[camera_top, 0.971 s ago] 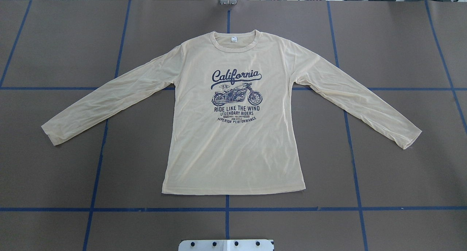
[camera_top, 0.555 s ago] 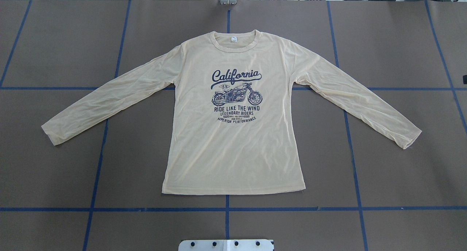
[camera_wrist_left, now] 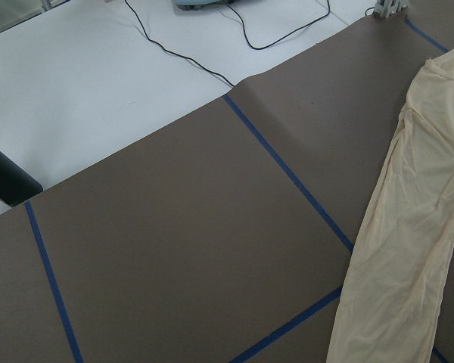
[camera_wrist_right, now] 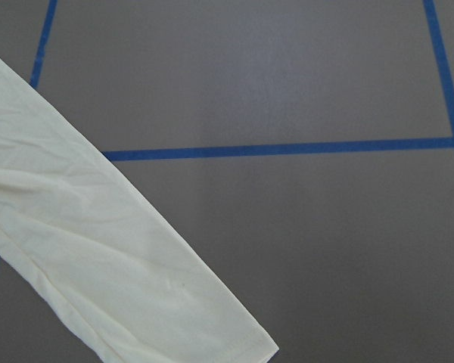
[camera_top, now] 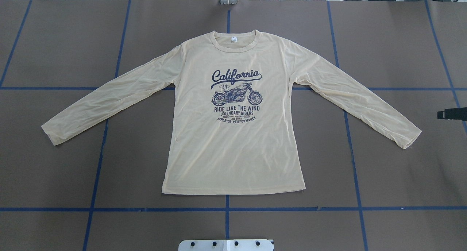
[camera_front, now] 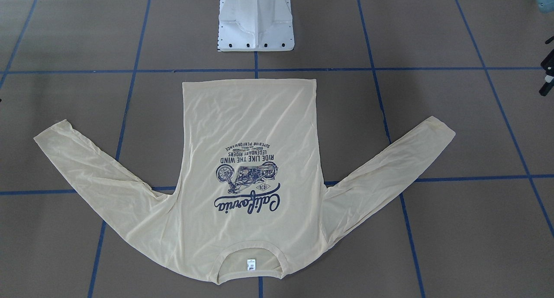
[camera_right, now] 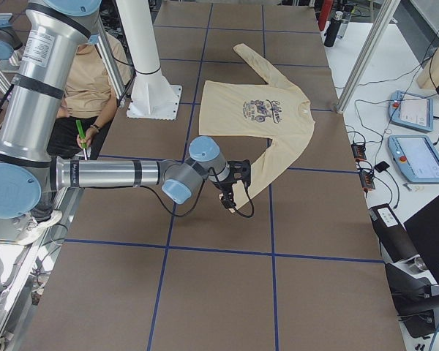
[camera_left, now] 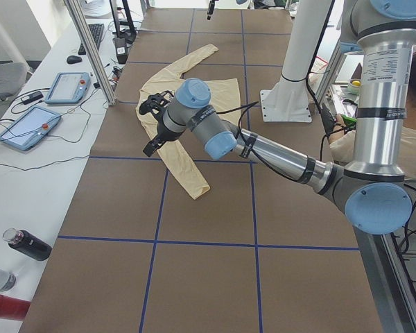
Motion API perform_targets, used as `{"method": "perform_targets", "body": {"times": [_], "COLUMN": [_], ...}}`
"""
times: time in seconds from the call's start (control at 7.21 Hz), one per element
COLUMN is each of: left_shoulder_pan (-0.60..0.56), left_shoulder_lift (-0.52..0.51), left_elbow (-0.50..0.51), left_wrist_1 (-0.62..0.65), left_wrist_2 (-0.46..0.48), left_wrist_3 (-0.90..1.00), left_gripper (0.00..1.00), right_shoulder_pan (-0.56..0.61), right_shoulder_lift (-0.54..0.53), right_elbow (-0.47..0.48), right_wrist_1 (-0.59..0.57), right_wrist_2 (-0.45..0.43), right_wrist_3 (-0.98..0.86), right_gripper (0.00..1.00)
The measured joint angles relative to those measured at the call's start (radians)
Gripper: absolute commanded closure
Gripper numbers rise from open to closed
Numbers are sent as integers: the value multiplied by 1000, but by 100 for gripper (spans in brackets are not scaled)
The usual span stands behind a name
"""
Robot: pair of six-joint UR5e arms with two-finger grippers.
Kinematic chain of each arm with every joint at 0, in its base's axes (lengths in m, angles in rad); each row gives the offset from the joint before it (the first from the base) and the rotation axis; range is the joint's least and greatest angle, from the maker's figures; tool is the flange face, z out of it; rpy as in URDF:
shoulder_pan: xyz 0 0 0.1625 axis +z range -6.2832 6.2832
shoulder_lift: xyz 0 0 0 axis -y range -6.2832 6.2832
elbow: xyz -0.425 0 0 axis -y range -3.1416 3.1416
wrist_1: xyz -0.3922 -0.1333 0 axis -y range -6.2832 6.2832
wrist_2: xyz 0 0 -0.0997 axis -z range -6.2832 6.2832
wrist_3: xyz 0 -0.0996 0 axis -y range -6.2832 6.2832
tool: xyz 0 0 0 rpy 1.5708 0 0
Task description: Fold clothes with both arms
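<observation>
The pale yellow long-sleeved T-shirt [camera_top: 233,149] lies flat and face up on the brown table, sleeves spread, navy "California" motorcycle print [camera_top: 236,94] showing, white neck label [camera_top: 233,40] at the far edge. My right gripper [camera_top: 451,114] shows only as a black tip at the overhead view's right edge, just beyond the right cuff [camera_top: 410,136]; in the exterior right view the right gripper [camera_right: 233,194] hangs over that cuff. The right wrist view shows the cuff [camera_wrist_right: 234,340]. My left gripper [camera_front: 548,75] is cut off at the view's edge, high up near the left sleeve [camera_wrist_left: 408,249]. I cannot tell whether either is open.
The white pedestal base [camera_front: 256,25] stands at the robot's side of the table. Blue tape lines [camera_top: 226,209] grid the brown cover. Tablets [camera_left: 66,87] and bottles [camera_left: 28,244] lie on the white side table. A seated person [camera_right: 88,80] is behind the robot.
A black tip of my right gripper has come into the overhead view at the right edge and moved down it toward the right cuff. The shirt has not moved.
</observation>
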Motion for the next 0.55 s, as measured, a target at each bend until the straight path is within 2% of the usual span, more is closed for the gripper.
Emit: {"method": "perform_targets", "body": {"times": [0.28,0.55], "left_shoulder_pan": [1,2], "left_shoulder_lift": [1,1], "left_elbow": [6,11], "left_wrist_1": [0,-1], "left_wrist_2": [1,1], "left_wrist_3": [1,1], "left_gripper": [0,0], "right_shoulder_pan": [-137,-194], "right_shoulder_lift": [14,18], "right_elbow": [-77,-116], "right_wrist_1": [93,106], "right_wrist_2": [-151,-225], "right_wrist_3": [92,105], "right_gripper": [9,27]}}
